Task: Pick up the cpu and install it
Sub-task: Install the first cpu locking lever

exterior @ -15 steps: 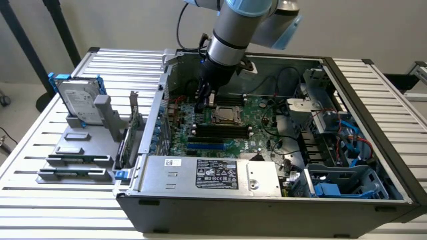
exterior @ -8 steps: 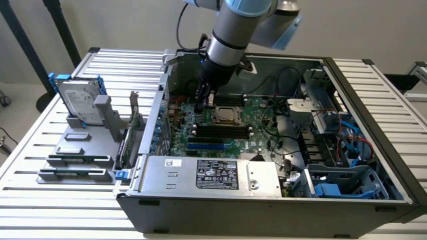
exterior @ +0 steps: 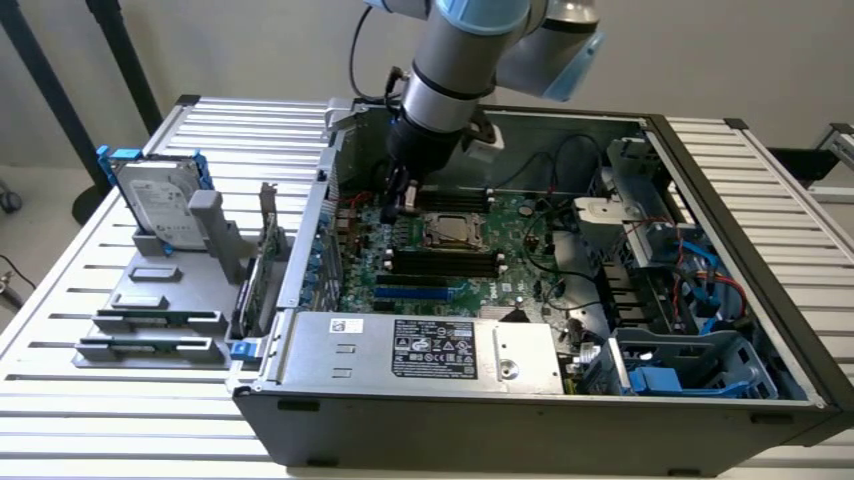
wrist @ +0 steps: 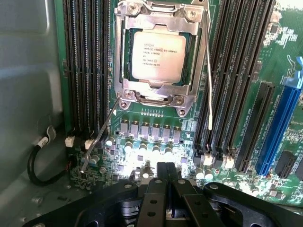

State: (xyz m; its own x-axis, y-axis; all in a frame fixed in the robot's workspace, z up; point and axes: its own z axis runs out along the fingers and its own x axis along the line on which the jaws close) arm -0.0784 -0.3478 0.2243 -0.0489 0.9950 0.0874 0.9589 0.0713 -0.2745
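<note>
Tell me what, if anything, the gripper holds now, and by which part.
Nothing. The gripper is shut on itself over the motherboard; the cpu lies in its socket, apart from it.

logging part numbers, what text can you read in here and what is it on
Nothing reads clearly enough to quote.
cpu: several lines of dark print, too blurred to read.
power supply: label with small print and symbols, too small to read.
hard drive: label, too small to read.

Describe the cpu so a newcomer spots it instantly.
Look in the open computer case, at its green motherboard. Near the board's middle sits a silver metal socket frame holding the cpu. It is the one flat square silver plate with printed text, flanked by long dark memory slots.
</note>
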